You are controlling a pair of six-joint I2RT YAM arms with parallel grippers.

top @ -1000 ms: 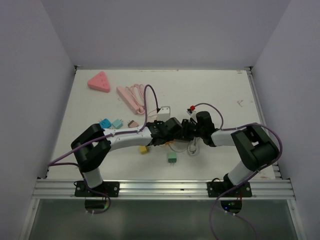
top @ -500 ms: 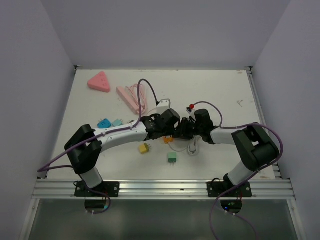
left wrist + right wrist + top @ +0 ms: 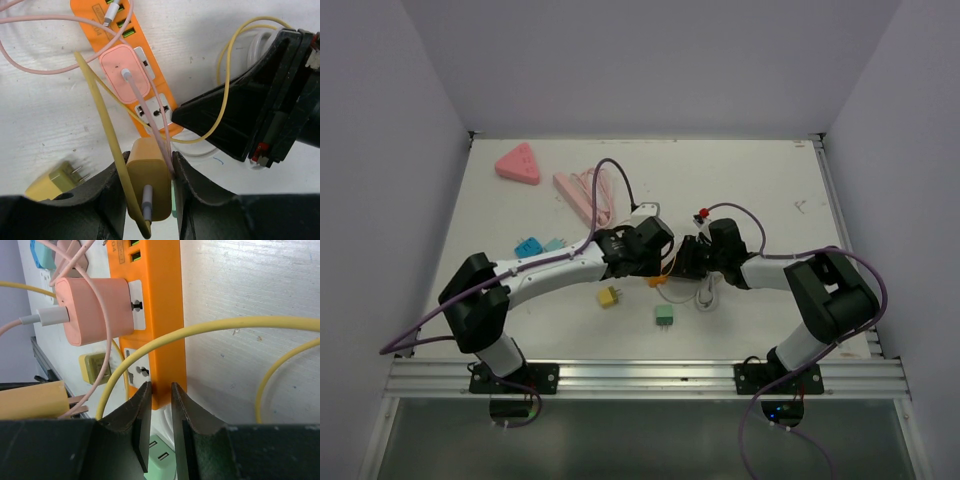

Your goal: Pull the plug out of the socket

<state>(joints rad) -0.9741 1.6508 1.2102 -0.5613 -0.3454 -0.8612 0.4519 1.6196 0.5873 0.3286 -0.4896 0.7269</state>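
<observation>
While the right gripper pinches the orange power strip, the left gripper clasps the yellow plug clear of it.

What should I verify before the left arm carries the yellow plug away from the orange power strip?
1. Grip of left fingers on yellow plug: ok, closed around it.
2. Plug out of orange power strip: ok, the end sockets are empty.
3. Hold of right fingers on the strip's end: ok.
4. Is yellow cable free of the strip: not ok, it arcs across it.
5. Is pink cable clear of the left grip: cannot tell, it runs beside the plug.
6. Is pink plug seated: ok.
</observation>
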